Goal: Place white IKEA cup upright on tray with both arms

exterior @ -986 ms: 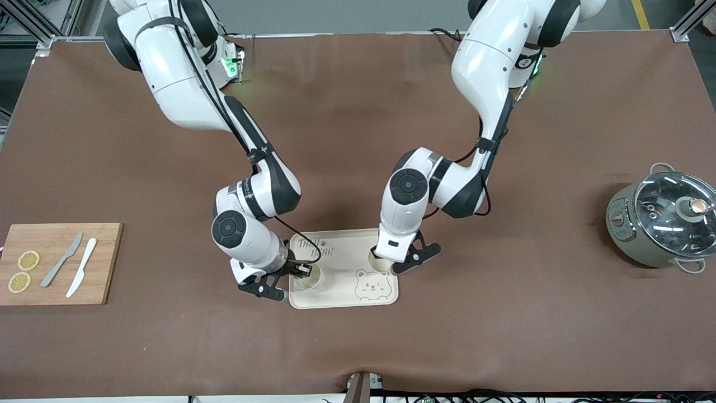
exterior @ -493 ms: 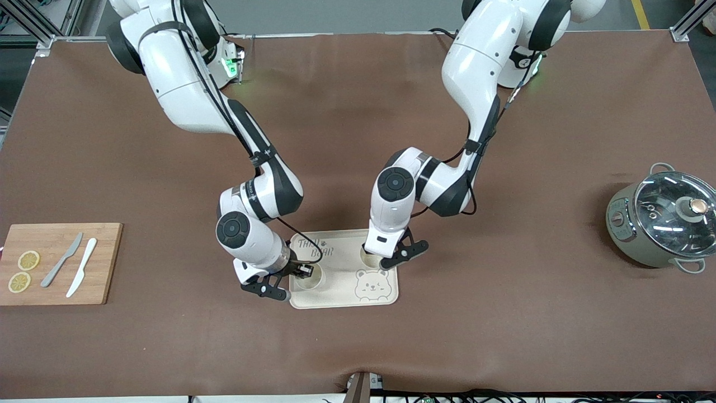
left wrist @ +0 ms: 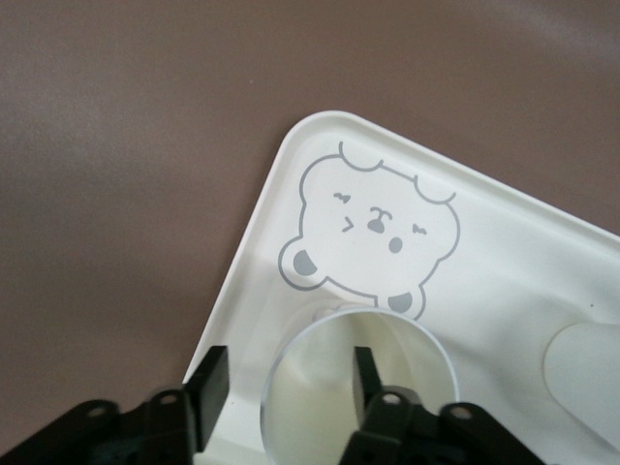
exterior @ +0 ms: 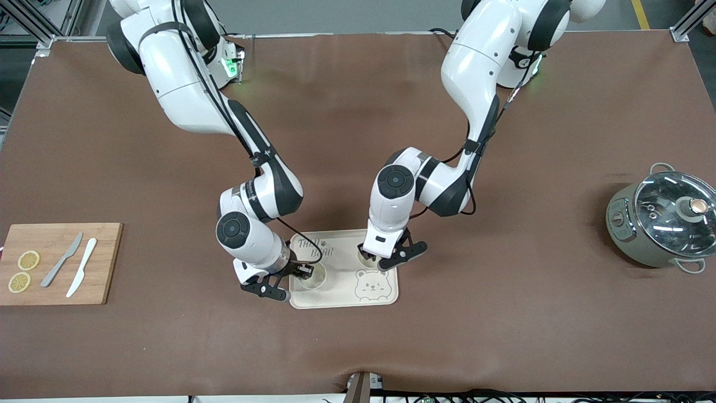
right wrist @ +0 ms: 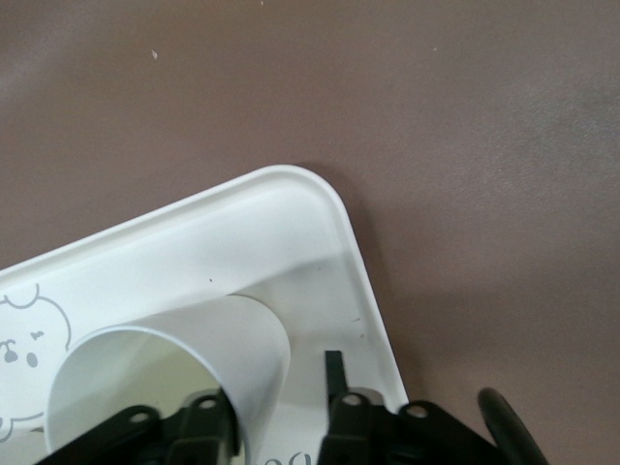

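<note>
The cream tray point(exterior: 342, 282) with the bear face lies mid-table. Two white cups stand upright on it. One cup point(exterior: 313, 278) is at the tray's end toward the right arm; my right gripper point(exterior: 305, 272) straddles its wall. In the right wrist view the cup point(right wrist: 247, 339) sits by the tray point(right wrist: 291, 218) corner, and the right gripper point(right wrist: 276, 387) is open, its outer finger clear of the wall. The other cup point(exterior: 365, 256) is under my left gripper point(exterior: 373, 258). In the left wrist view the left gripper point(left wrist: 288, 373) is open, with one finger inside the cup point(left wrist: 320, 412) and one outside, over the tray point(left wrist: 281, 194).
A wooden cutting board point(exterior: 100, 280) with two lemon slices and two knives lies at the right arm's end of the table. A grey pot with a glass lid point(exterior: 663, 221) stands at the left arm's end.
The left gripper and its cup have shifted over the tray toward the right arm's end, mostly before half a second ago. The right gripper and its cup have barely moved.
</note>
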{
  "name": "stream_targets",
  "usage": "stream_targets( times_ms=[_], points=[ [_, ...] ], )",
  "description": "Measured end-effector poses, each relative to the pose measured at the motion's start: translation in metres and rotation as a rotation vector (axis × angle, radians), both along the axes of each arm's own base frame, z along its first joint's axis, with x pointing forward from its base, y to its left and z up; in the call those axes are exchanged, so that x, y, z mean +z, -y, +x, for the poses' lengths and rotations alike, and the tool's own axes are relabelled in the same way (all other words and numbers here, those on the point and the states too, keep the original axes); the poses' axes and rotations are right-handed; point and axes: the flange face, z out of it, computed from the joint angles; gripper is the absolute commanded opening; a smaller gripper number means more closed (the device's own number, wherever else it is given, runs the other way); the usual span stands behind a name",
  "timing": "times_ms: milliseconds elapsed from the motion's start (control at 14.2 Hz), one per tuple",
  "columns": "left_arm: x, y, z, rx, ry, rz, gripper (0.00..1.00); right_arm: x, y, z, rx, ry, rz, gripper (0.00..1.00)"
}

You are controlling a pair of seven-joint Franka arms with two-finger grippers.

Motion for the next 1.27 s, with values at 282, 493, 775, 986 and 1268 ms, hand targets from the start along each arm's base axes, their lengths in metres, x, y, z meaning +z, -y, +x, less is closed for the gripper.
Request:
stream_targets(
  times_ms=[282,493,775,986,1268],
  points=[
    [0.024,-0.007,0.011,0.007,0.036,-0.011,1.00,0.003,0.001,0.003,-0.003,0.011,0.001,1.00],
    [0.055,-0.027,0.025,0.008,0.054,-0.017,1.00,0.015,0.002,0.006,-0.004,0.025,0.005,1.00],
    [0.103,-0.076,0.048,-0.011,0.034,0.006,1.00,0.026,0.002,0.005,0.002,0.008,0.001,1.00],
    [0.129,-0.106,0.054,-0.030,-0.002,0.029,1.00,0.053,0.001,0.002,0.015,-0.032,-0.008,1.00],
    [0.153,-0.146,0.058,-0.066,-0.033,0.049,1.00,0.128,0.005,-0.011,0.042,-0.089,-0.018,1.00]
  ],
)
